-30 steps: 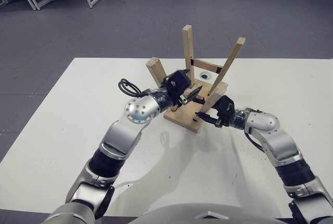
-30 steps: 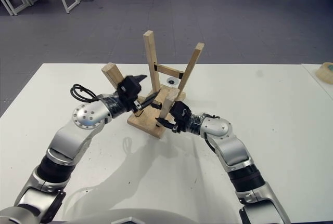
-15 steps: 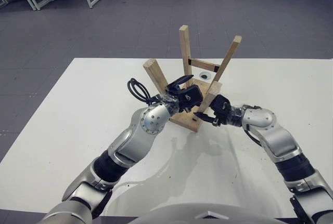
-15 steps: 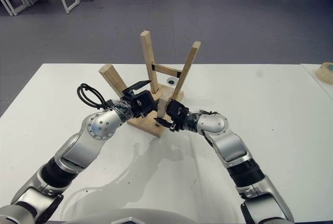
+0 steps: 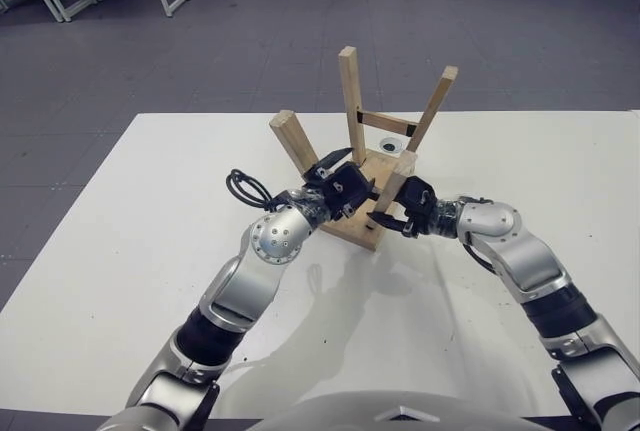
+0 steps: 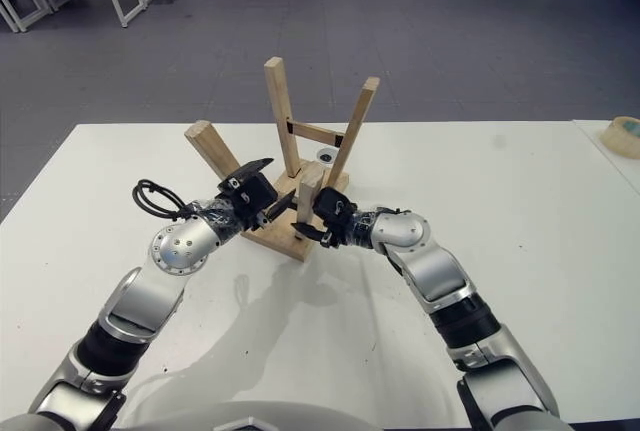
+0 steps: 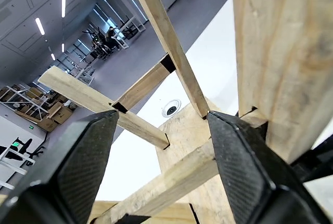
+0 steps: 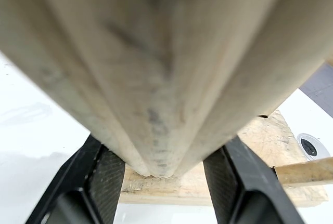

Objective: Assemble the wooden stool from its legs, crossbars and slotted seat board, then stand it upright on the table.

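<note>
The stool (image 5: 370, 166) sits upside down at the middle of the white table (image 5: 130, 251), with its seat board (image 5: 358, 233) underneath. Four legs point up: two tall far legs (image 5: 351, 101), a near left leg (image 5: 293, 141) and a near right leg (image 5: 392, 186). A crossbar (image 5: 385, 123) joins the far pair, and a second crossbar (image 7: 171, 180) runs low between the near legs. I judge the assembly nearly or fully done. What remains is seating any loose joint, which I cannot check from here, and turning the stool onto its legs.

My left gripper (image 5: 345, 183) is among the legs just above the seat board. Its fingers (image 7: 78, 167) are spread wide with the low crossbar beyond them, untouched. My right gripper (image 5: 392, 221) pinches the near right leg at its base.

A looped black cable (image 5: 240, 189) hangs off my left wrist. A round hole (image 5: 392, 147) in the table lies just behind the stool. For the flip, I expect the splayed legs and my own crossed-in arms to be the main obstacles.
</note>
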`<state>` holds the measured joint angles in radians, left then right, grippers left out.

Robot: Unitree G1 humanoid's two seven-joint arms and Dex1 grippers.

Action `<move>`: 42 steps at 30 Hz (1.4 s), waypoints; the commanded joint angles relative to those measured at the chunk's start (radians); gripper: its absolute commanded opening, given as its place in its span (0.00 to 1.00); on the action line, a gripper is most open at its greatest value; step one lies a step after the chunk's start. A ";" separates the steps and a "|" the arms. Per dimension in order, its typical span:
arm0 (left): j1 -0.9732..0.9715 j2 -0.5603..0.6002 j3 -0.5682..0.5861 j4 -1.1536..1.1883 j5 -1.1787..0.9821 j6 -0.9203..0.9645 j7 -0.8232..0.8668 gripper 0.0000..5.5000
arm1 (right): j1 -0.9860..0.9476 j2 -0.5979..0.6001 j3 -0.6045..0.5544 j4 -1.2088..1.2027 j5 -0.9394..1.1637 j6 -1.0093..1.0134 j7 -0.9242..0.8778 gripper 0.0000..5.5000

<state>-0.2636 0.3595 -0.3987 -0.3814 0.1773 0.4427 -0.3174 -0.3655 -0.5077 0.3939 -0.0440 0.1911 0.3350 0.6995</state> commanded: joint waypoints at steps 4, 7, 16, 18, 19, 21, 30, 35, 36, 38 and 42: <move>0.001 -0.075 0.219 0.029 -0.010 -0.382 0.199 0.58 | 0.127 -0.015 -0.056 -0.043 -0.070 0.199 -0.153 0.37; -0.002 -0.076 0.242 0.057 0.009 -0.440 0.210 0.58 | 0.130 0.001 -0.067 -0.097 -0.085 0.214 -0.206 0.46; 0.024 -0.081 0.316 0.078 0.073 -0.502 0.279 0.58 | 0.112 -0.112 -0.118 -0.238 -0.157 0.360 -0.167 0.68; 0.013 -0.080 0.358 0.063 0.089 -0.517 0.313 0.58 | 0.076 -0.104 -0.159 -0.212 -0.160 0.348 -0.183 0.68; 0.002 -0.079 0.381 0.049 0.094 -0.516 0.326 0.58 | 0.053 -0.073 -0.197 -0.197 -0.141 0.330 -0.201 0.68; -0.020 -0.079 0.409 0.031 0.095 -0.508 0.334 0.58 | 0.022 -0.016 -0.242 -0.178 -0.110 0.296 -0.221 0.68; -0.272 -0.106 0.433 -0.082 -0.045 -0.270 0.238 0.58 | 0.015 0.130 -0.164 -0.371 0.015 0.314 -0.145 0.68; -0.408 -0.118 0.486 -0.107 -0.182 -0.115 0.208 0.58 | 0.005 0.143 -0.147 -0.386 0.041 0.322 -0.128 0.68; -0.432 -0.126 0.506 -0.111 -0.218 -0.078 0.210 0.58 | 0.007 0.136 -0.156 -0.387 0.044 0.324 -0.128 0.68; -0.480 -0.141 0.547 -0.125 -0.286 -0.009 0.224 0.58 | 0.015 0.121 -0.171 -0.390 0.048 0.328 -0.127 0.68; -0.463 -0.183 0.550 -0.155 -0.424 0.211 0.222 0.58 | 0.053 0.108 -0.177 -0.387 0.039 0.322 -0.138 0.68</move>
<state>-0.7521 0.1994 0.1620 -0.5339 -0.1889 0.5273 -0.0956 -0.3319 -0.3887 0.2200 -0.4237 0.2372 0.6504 0.5689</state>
